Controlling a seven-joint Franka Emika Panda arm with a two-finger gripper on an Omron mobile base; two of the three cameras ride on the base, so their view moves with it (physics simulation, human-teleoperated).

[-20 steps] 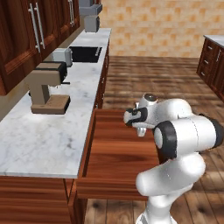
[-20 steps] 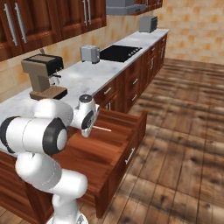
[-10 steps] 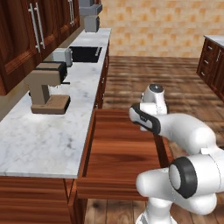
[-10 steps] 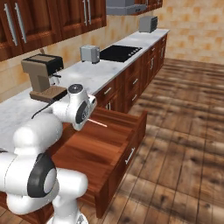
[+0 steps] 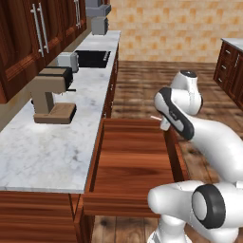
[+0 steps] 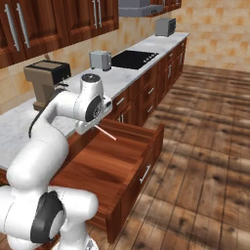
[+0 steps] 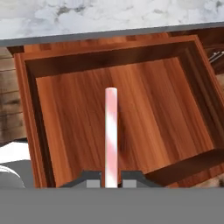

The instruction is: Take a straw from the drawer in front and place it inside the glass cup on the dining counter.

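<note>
One straw (image 7: 110, 135) is clamped between my fingertips (image 7: 93, 178), sticking straight out along the gripper (image 7: 110, 179), so the jaws are pressed together on its lower end. In the hand view it's pink and white striped and points toward the back wall of the drawer (image 7: 30, 131). From the right base view the straw (image 6: 106, 133) pokes out of my hand as a thin pale line, up in the air above the drawer floor and touching no wood.

The drawer (image 6: 146, 146) is pulled wide open and its floor is bare wood, low walls all round. From the left base view the gripper (image 5: 163, 124) hangs just over the drawer's far right corner, close to the right side wall (image 5: 172, 152), and the straw tip (image 5: 155, 117) reaches left over the back edge. So not much slack on that side, but plenty of open air above the drawer and over the floorboards to its right.

Past the drawer's back edge there's a marble worktop (image 5: 42, 152) running along the wall. On it: a brown coffee machine (image 5: 51, 94) near the drawer, a small toaster (image 5: 67, 61) further along, then a black cooktop (image 5: 92, 58), and a microwave (image 6: 166, 26) at the far end. Dark wood wall cabinets (image 5: 28, 38) with long steel handles hang above it.

The wooden floor (image 6: 205, 146) beside the cabinet run is wide open. One more dark cabinet with a pale top (image 5: 231, 61) sits off at the right edge of the left base view, well apart from me.
</note>
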